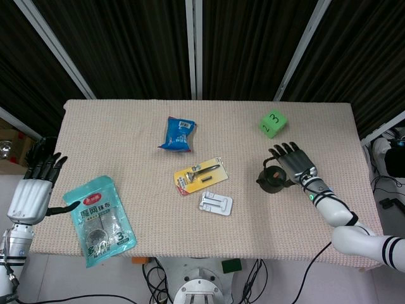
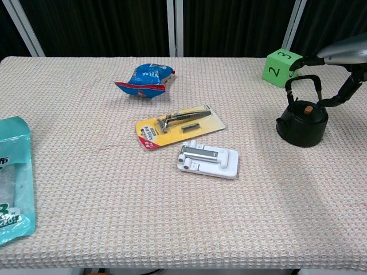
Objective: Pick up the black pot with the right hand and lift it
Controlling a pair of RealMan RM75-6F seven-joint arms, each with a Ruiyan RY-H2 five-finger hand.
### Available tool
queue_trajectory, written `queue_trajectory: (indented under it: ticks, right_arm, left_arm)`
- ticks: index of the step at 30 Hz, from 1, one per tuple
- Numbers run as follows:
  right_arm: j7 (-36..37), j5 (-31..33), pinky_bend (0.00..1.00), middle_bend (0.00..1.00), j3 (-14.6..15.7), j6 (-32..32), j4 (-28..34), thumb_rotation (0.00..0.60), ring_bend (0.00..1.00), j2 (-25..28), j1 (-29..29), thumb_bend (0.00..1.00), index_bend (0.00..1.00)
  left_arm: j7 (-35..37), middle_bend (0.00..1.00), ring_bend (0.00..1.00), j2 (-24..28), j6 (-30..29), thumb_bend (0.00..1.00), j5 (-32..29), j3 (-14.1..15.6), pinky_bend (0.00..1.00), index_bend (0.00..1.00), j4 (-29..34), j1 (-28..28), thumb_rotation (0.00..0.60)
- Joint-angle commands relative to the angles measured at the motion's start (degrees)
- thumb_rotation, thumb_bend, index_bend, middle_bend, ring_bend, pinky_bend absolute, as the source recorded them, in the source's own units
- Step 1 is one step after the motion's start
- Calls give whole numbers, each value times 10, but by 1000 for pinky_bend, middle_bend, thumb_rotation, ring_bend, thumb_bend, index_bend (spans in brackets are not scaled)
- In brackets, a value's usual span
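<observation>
The black pot stands upright on the right part of the table, its thin bail handle raised over the lid; the chest view shows the same pot. My right hand hovers just right of and behind it, fingers spread over the handle and holding nothing. In the chest view only parts of that right hand show at the upper right, one finger reaching above the handle and another curving down beside it. Off the table's left edge my left hand is empty, fingers extended.
A green numbered cube sits behind the pot. A razor card and a white holder lie mid-table, a blue snack bag further back. A teal pouch lies at the front left, near my left hand.
</observation>
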State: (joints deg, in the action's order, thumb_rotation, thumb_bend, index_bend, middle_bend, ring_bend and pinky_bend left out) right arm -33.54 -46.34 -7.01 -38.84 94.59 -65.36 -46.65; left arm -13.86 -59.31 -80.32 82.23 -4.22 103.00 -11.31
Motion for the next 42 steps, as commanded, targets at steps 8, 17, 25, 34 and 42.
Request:
queue_trajectory:
  ticks: [8, 17, 25, 34, 42]
  right_arm:
    - [45, -19, 0, 0, 16, 2, -14, 487, 0, -7, -12, 327, 0]
    - [84, -35, 0, 8, 18, 15, -37, 486, 0, -19, -25, 327, 0]
    - [118, -45, 0, 146, 19, 25, -50, 486, 27, -33, -35, 322, 3]
    - [138, -71, 0, 325, 20, 1, -58, 486, 184, -41, -30, 303, 263]
    - [136, -62, 0, 415, 26, -7, -61, 455, 285, -46, -33, 299, 397]
  left_arm:
    - [-7, 23, 20, -2, -2, 0, -4, -1, 135, 57, -1, 0, 410]
    - [-6, 23, 20, -6, 1, 0, -7, -2, 135, 57, -7, -1, 411]
    - [-3, 23, 20, -5, -2, 0, -5, -1, 135, 57, -8, 0, 418]
    - [-12, 23, 20, -7, -1, 0, -13, -3, 135, 56, -7, 0, 419]
    - [-13, 23, 20, -7, -1, 0, -13, -3, 135, 57, -6, -1, 420]
